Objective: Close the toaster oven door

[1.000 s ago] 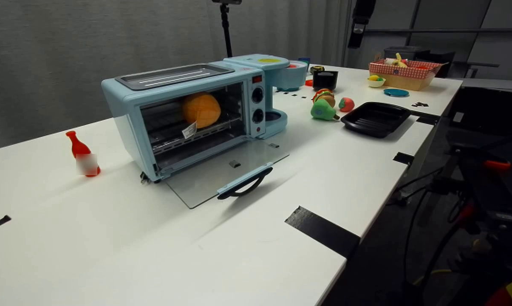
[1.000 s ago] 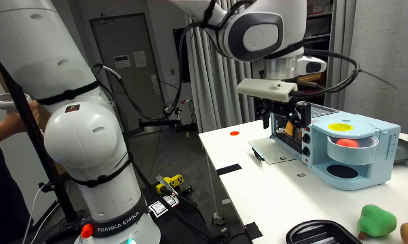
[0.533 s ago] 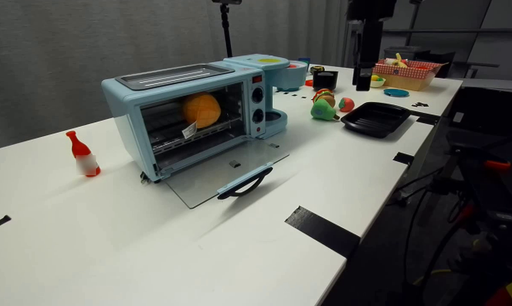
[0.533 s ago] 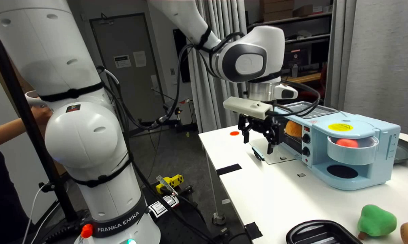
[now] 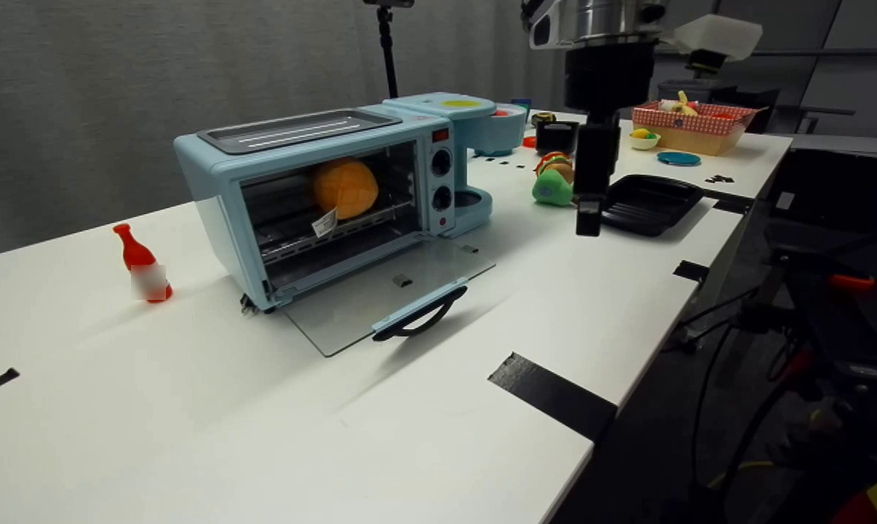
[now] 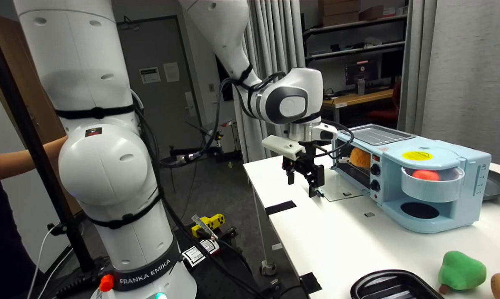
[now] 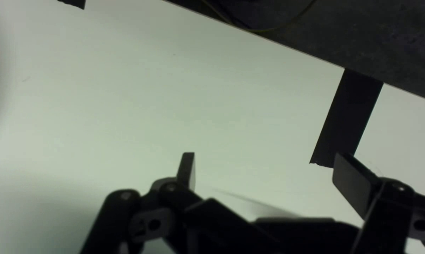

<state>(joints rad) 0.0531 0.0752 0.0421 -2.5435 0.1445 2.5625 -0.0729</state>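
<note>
The light blue toaster oven [image 5: 223,218] stands on the table in both exterior views [image 6: 436,153]. Its glass door [image 5: 365,298] is open, folded down nearly flat at the oven's front. The dark handle [image 5: 427,314] is on the door's outer edge. An orange round thing [image 5: 345,189] sits inside. My gripper [image 6: 303,187] is in the air above the table, clear of the door, and one finger partly covers the handle in that view. In an exterior view the gripper [image 5: 588,218] is apart from the handle, to its right. In the wrist view my gripper [image 7: 265,160] is open and empty; oven and door do not show there.
A black tray [image 5: 653,205] and green pear [image 5: 552,188] lie beyond the gripper. A red bottle [image 5: 138,255] stands left of the oven. A basket [image 5: 700,138] is at the far end. Black tape [image 7: 342,120] marks the table near its edge.
My gripper has come down and away from the oven's front, to a place above the table, clear of the door. The oven and its open door have not moved.
</note>
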